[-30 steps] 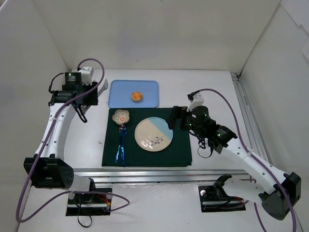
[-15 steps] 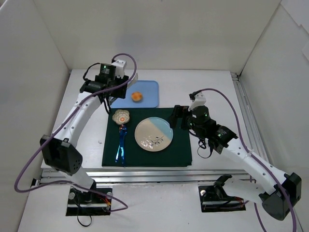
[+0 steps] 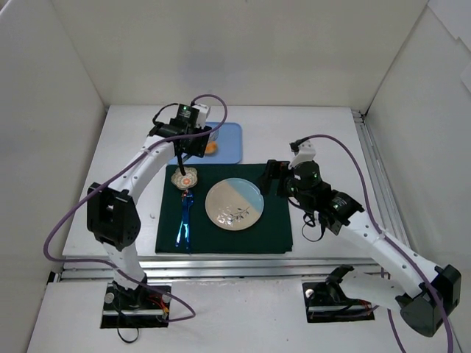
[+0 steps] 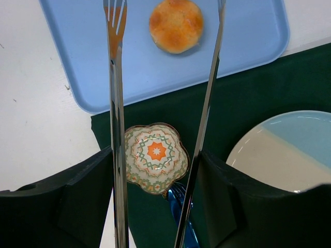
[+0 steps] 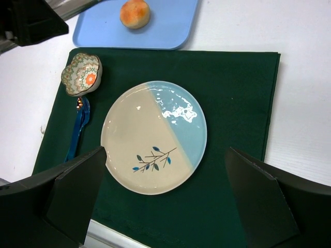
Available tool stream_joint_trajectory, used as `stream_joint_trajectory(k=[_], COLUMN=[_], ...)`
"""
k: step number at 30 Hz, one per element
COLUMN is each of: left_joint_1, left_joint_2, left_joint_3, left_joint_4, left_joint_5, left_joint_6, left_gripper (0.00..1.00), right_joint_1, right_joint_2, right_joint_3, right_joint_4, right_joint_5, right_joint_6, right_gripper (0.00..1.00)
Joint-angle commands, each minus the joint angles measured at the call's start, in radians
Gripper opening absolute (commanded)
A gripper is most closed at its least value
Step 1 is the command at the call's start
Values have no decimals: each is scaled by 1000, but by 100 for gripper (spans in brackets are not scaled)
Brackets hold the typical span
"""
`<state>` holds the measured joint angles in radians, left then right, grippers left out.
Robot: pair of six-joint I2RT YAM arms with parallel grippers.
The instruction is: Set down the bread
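The left gripper [image 4: 160,155] stands partly spread and grips a pair of tongs, each of its 2 black fingers carrying a long steel tong arm [image 4: 118,129]. The small round golden-brown bread bun [image 4: 176,25] lies ahead between the tong tips, on a light blue plastic tray [image 4: 248,46]. It looks light, soft and crushable, so I judge the tips should straddle its widest middle and close gently. The right gripper [image 5: 165,201] hangs wide and empty above a round beige-and-blue ceramic plate [image 5: 155,129].
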<state>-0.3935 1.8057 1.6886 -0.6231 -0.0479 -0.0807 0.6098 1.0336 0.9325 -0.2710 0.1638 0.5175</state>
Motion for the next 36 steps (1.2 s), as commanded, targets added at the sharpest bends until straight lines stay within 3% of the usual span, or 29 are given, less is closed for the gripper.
stream_joint_trajectory(k=[1, 21, 24, 29, 36], left_joint_1=[-4, -4, -4, -13, -42], left_joint_2=[10, 138, 132, 126, 63], left_joint_3=[11, -10, -23, -3, 37], left_joint_4=[54, 112, 128, 105, 72], left_joint_5=[-49, -17, -27, -30, -82], left_joint_6=[10, 2, 1, -2, -7], left_gripper=[57, 59, 52, 30, 30], right_joint_1=[7, 7, 4, 5, 7], right_joint_2=[-27, -55, -55, -49, -55], right_joint_3=[31, 29, 28, 29, 29], right_joint_4=[44, 38, 36, 36, 33], right_joint_5=[17, 23, 25, 28, 32], right_joint_6=[-14, -16, -16, -14, -16], right_gripper=[97, 97, 97, 97, 97])
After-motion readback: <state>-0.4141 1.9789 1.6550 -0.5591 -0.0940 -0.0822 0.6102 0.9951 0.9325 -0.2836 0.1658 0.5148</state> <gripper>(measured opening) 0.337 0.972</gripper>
